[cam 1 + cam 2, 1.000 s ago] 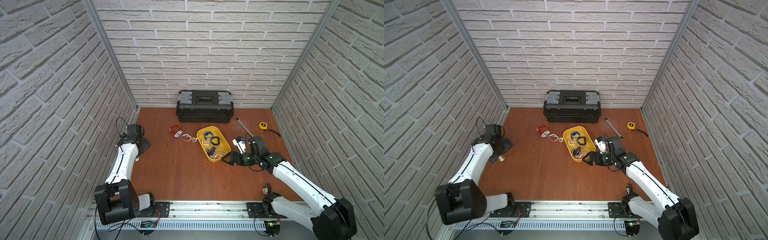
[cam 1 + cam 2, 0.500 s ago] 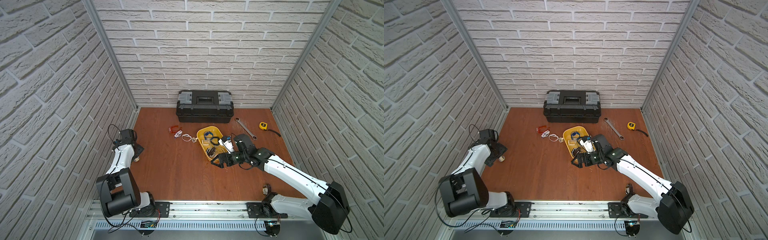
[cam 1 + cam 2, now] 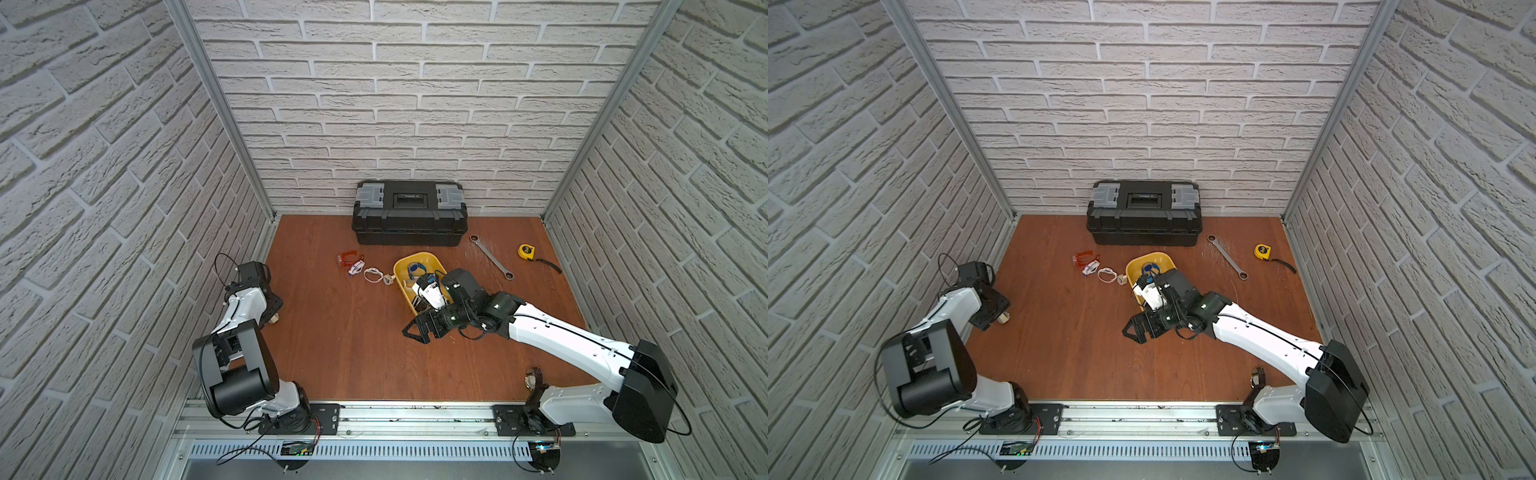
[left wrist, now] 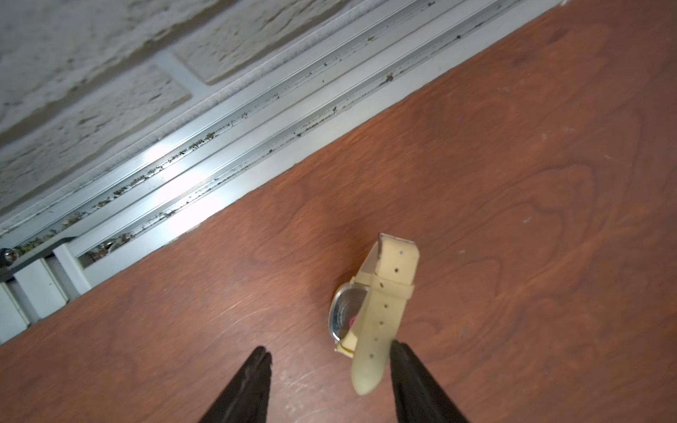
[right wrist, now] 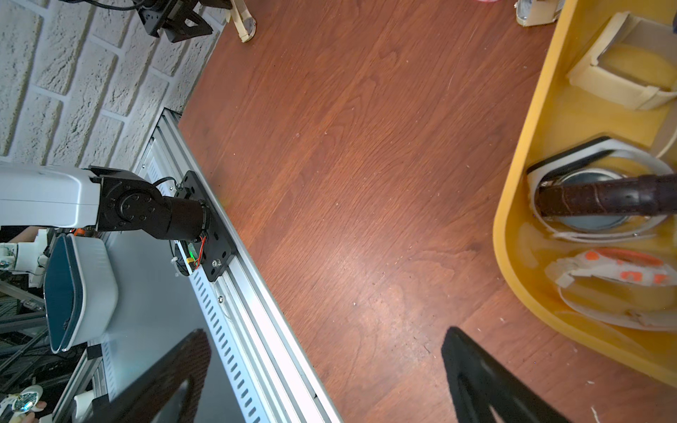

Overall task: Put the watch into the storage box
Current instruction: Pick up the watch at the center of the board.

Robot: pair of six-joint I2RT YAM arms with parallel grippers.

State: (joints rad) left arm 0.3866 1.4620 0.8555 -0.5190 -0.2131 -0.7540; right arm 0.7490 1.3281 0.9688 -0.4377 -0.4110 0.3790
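The storage box (image 3: 404, 268), just right of centre in both top views, is plain yellow. Above it in the frame, the toolbox (image 3: 409, 218) is black with grey latches. The table (image 3: 345, 353) is reddish-brown with wavy wood grain. The walls (image 3: 415, 104) carry a pale grey-white brick pattern. The watch (image 4: 383, 311) has a cream strap dotted with small holes and a silver case. Inside the box lie a dark brown strap (image 5: 604, 197) and a white band (image 5: 615, 273) marked with orange. At centre right, the tape measure (image 3: 526, 250) is yellow and black, and the wrench (image 3: 491, 262) is silver.

Toolbox (image 3: 409, 216) against back wall (image 3: 415, 124), storage box (image 3: 400, 274) before it, wrench (image 3: 491, 262) and tape measure (image 3: 526, 250) rightward, watch (image 4: 381, 311) far left
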